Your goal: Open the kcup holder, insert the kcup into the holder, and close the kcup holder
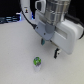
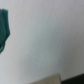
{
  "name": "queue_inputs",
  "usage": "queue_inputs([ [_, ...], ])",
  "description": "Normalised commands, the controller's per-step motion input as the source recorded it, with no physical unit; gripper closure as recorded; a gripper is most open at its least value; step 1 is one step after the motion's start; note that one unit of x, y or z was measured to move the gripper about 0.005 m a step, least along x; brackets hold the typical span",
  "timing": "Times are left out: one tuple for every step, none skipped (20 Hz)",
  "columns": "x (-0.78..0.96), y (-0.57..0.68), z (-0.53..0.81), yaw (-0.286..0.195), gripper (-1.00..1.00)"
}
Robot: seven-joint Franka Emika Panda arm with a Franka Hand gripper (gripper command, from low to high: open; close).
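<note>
The kcup (image 1: 36, 62) sits on the table (image 1: 15, 55); the tool (image 1: 45, 43) seemingly hangs just behind it.

From my wrist I see mostly the pale, bare desk (image 2: 45, 40), blurred. A dark teal shape (image 2: 4, 29) sits at one edge, too soft to identify. A tan strip (image 2: 50, 79) cuts across a corner; I cannot tell what it is.
</note>
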Motion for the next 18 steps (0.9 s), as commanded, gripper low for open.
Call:
queue_inputs([
  [0.34, -0.48, 0.02, -0.251, -1.00],
  [0.36, -0.45, 0.02, -0.255, -1.00],
  [0.39, -0.41, 0.01, -0.260, -1.00],
  [0.40, -0.37, 0.00, -0.264, -1.00],
  [0.41, -0.34, 0.00, -0.266, -1.00],
  [0.43, -0.32, -0.01, -0.262, -1.00],
  [0.46, -0.27, -0.02, -0.261, -1.00],
  [0.49, -0.23, -0.04, -0.257, -1.00],
  [0.52, -0.20, -0.05, -0.252, -1.00],
  [0.53, -0.12, -0.08, -0.227, -1.00],
  [0.56, -0.11, -0.14, -0.206, -1.00],
  [0.50, -0.16, -0.18, -0.172, -1.00],
  [0.41, -0.21, -0.22, -0.146, -1.00],
  [0.35, -0.22, -0.21, -0.148, -1.00],
  [0.34, -0.22, -0.20, -0.152, -1.00],
  [0.37, -0.21, -0.19, -0.159, -1.00],
  [0.37, -0.21, -0.19, -0.163, -1.00],
  [0.38, -0.22, -0.17, -0.163, -1.00],
])
